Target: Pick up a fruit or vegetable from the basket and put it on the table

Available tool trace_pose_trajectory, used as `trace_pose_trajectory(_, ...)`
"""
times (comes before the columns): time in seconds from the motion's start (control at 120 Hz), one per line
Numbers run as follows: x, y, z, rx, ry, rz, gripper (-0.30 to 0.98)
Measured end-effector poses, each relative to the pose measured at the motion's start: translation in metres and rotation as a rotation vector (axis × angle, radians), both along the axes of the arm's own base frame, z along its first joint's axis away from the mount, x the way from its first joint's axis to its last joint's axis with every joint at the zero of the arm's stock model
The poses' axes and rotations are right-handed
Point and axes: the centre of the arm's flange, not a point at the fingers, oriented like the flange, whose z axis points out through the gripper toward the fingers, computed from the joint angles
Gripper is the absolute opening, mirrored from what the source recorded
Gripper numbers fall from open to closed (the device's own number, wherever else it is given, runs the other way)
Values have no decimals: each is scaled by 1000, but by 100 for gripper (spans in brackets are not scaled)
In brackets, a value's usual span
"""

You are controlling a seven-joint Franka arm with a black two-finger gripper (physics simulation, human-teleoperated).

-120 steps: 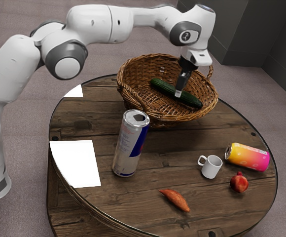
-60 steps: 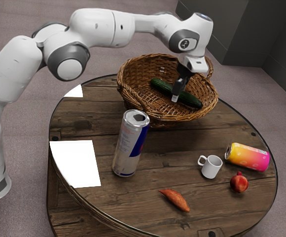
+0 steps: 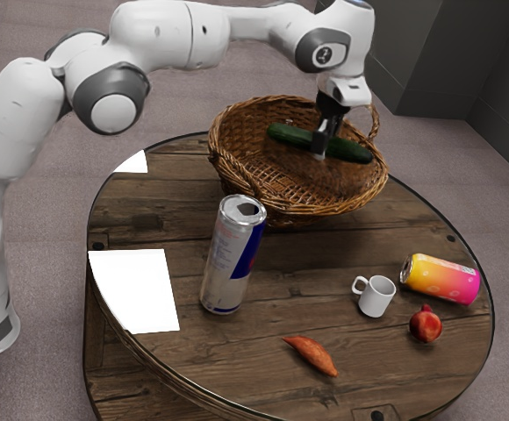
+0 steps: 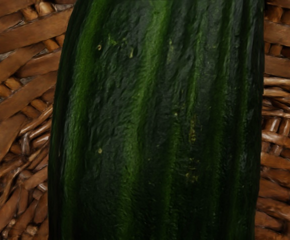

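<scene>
In the exterior view my gripper (image 3: pixel 323 145) is over the wicker basket (image 3: pixel 228 167), shut on the middle of a long dark green cucumber (image 3: pixel 291 134). The cucumber is held crosswise, raised off the basket's floor, with its shadow below it. One end reaches close to the basket's rim at the exterior view's right. Close under my hand in the wrist view is the ridged cucumber (image 4: pixel 155 120), with the basket's weave (image 4: pixel 15 115) on both sides of it.
On the wooden table (image 3: pixel 316 254) stand a tall can (image 3: pixel 228 263) near the basket and a white mug (image 3: pixel 376 296). A yellow-pink can (image 3: pixel 443 279) lies beside a red pomegranate (image 3: pixel 426 325). A sweet potato (image 3: pixel 312 354) lies nearer the front edge.
My gripper has taken hold of the cucumber and raised it from the basket's floor. Half a second ago the cucumber still lay lower in the basket.
</scene>
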Motion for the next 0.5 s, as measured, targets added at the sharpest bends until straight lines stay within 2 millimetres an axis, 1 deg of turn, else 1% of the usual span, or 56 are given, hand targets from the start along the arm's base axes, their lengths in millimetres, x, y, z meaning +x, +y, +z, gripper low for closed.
trace_pose_trajectory(0.083,-19,-6,49,3,-61,-7,18)
trace_pose_trajectory(0.158,-42,-11,94,7,-112,-15,18)
trace_pose_trajectory(0.242,-67,-15,133,10,-149,-24,17)
trace_pose_trajectory(0.283,-83,-15,146,13,-148,-27,17)
trace_pose_trajectory(0.317,-111,-15,156,15,-136,-29,16)
trace_pose_trajectory(0.35,-144,-15,166,19,-131,-32,16)
trace_pose_trajectory(0.383,-176,-14,172,24,-124,-35,17)
trace_pose_trajectory(0.442,-225,-5,173,28,-111,-32,17)
trace_pose_trajectory(0.5,-265,-1,165,28,-96,-40,17)
